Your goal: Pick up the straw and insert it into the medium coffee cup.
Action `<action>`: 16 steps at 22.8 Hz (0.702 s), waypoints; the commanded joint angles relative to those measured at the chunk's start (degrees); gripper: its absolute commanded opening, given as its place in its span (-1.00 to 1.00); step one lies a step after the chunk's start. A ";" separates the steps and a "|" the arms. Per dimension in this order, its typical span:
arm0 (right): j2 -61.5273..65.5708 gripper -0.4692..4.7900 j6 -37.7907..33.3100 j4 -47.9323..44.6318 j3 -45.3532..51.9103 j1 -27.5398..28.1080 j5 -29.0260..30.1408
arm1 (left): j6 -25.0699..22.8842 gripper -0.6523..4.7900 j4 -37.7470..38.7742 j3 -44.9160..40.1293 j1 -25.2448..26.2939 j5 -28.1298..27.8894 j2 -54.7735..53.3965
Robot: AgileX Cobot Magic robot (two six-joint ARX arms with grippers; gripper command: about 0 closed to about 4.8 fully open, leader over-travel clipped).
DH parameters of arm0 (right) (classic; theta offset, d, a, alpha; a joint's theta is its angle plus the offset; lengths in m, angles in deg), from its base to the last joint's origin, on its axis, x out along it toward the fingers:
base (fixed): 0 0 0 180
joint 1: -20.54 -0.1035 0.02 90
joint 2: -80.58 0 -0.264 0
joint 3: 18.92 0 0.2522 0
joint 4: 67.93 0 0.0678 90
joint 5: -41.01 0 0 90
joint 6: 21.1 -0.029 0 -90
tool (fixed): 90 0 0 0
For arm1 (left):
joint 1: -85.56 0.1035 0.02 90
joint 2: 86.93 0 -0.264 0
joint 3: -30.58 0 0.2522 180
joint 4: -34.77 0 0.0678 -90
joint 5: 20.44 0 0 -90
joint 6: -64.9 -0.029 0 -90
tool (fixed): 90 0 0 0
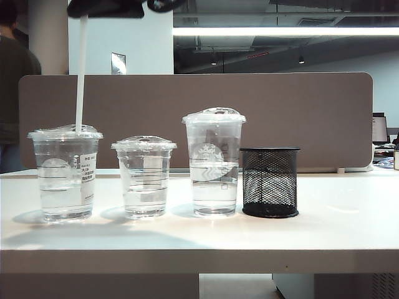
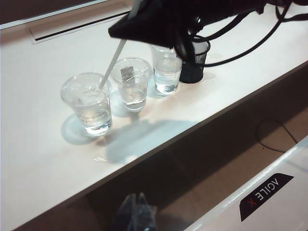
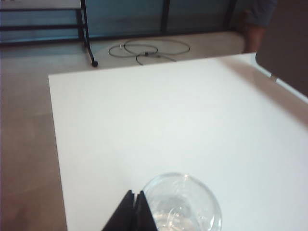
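Your right gripper [image 3: 135, 196] hangs above the medium coffee cup [image 1: 65, 172], at the left end of the row on the white surface [image 1: 199, 233]. Its jaws are clenched on the straw [image 1: 81, 75], which hangs nearly upright with its lower end at the cup's domed lid; you cannot tell whether the tip has gone through. In the right wrist view the straw itself does not show. Beside that cup stand a shorter clear cup [image 1: 144, 176], a taller clear cup [image 1: 214, 162] and a black mesh holder [image 1: 270, 182]. Your left gripper [image 2: 137, 204] is off the surface's near edge, well apart from the cups, jaws pressed together and holding nothing.
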 commanded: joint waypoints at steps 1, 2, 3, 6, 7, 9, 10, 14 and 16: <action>0.44 -0.83 -0.22 -0.55 -0.24 0.07 -0.07 | -0.22 -0.77 0.07 0.15 0.02 -0.02 -0.09; 0.81 -0.83 -0.22 -0.52 -0.22 0.07 -0.11 | -0.22 -0.77 0.07 0.15 0.02 -0.02 -0.09; 1.29 -0.83 -0.22 -0.83 -0.22 0.07 -0.09 | -0.22 -0.77 0.07 0.15 0.02 -0.02 -0.09; 2.34 -0.82 -0.20 -2.05 -0.22 0.15 -0.15 | -0.22 -0.77 0.07 0.15 0.02 0.00 -0.09; 2.84 -0.82 -0.20 -2.69 -0.22 0.22 -0.13 | -0.22 -0.77 0.07 0.15 0.02 -0.02 -0.09; 4.02 -0.79 -0.20 -4.55 -0.22 0.61 -0.11 | -0.22 -0.77 0.07 0.15 0.02 -0.02 -0.09; 4.74 -0.69 -0.20 -5.55 -0.22 0.61 -0.11 | -0.22 -0.77 0.07 0.15 0.02 -0.02 -0.09; 7.45 -0.01 -0.20 -9.92 -0.22 0.72 -0.11 | -0.22 -0.77 0.07 0.15 0.02 0.00 -0.09; 8.63 0.27 -0.20 -11.45 -0.22 0.79 -0.09 | -0.22 -0.77 0.07 0.15 0.02 0.02 -0.09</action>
